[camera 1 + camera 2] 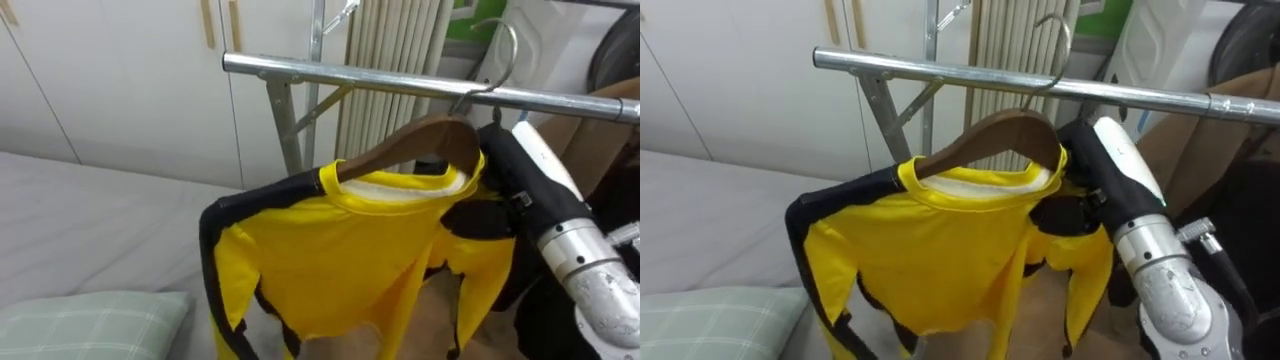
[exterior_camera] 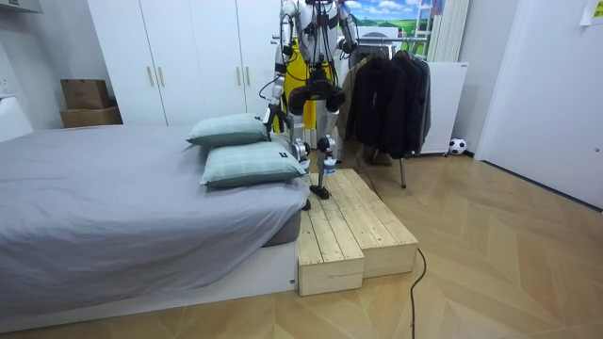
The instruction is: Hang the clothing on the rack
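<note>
one shirt [image 1: 340, 250], one hanger [image 1: 400, 140], one rail [image 1: 350, 75]

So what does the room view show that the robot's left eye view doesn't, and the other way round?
Room view: the robot standing on a wooden platform beside a bed with two pillows, and dark coats hanging nearby. Left eye view: close up, the wooden hanger inside the shirt's collar, its metal hook up at the metal rail. Both: the yellow shirt and the white cupboard doors behind.
</note>
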Motion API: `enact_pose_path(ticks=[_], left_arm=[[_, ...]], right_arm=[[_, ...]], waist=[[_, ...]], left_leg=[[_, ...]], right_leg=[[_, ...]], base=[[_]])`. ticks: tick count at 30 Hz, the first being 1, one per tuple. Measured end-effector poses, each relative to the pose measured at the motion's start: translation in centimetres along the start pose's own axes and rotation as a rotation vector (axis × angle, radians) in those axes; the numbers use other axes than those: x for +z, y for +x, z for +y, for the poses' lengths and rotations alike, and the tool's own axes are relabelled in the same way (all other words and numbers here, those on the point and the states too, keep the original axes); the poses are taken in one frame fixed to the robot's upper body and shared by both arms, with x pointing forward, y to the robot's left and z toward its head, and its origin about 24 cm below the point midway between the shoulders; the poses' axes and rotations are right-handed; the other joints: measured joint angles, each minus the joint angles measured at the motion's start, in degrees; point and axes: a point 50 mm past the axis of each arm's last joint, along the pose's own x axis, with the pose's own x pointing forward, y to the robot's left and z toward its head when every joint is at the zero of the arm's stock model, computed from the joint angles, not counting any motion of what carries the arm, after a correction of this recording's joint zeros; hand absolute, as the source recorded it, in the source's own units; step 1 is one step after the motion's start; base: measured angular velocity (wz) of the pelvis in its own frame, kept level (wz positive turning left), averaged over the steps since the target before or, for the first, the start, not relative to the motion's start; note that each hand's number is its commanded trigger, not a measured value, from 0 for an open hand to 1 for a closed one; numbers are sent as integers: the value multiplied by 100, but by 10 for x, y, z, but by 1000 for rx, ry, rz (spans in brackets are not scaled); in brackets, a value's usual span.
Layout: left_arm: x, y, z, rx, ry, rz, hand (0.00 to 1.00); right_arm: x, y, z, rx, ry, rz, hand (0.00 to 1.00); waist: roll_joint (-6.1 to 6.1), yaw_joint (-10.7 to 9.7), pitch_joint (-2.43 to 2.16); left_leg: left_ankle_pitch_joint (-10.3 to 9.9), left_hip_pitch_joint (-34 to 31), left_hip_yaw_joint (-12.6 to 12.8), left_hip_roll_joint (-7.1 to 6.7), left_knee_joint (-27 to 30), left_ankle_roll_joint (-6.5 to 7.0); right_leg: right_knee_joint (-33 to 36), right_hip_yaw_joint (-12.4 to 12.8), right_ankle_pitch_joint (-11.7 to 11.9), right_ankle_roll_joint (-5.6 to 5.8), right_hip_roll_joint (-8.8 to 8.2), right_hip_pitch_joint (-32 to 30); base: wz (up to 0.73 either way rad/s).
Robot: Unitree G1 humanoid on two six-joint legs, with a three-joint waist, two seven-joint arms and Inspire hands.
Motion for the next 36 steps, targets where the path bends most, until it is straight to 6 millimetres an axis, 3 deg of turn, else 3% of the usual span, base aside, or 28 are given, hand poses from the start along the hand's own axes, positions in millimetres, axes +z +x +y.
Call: enact_pose_path(ticks=[12,19,36], left_arm=[[-2,0,-1,-4,1,2,0],[-3,0,0,-2,-4,-1,0],[-2,-2,4,11,-9,-34,0]], right_arm=[[-34,4,11,45,84,146,100],[-40,5,7,21,163,164,100],[-65,36,-2,-26,242,301,100]], waist=[[61,15,-12],[55,15,-16],[-29,13,-24]], left_leg=[[0,74,-43,-1,2,0],[2,77,-67,-3,1,-2],[6,57,-263,-35,0,-7]], right_leg=[[5,-49,-9,-7,-15,80],[4,-64,-14,-3,-15,75],[29,-362,-65,-22,-101,59]], base=[[0],[0],[6]])
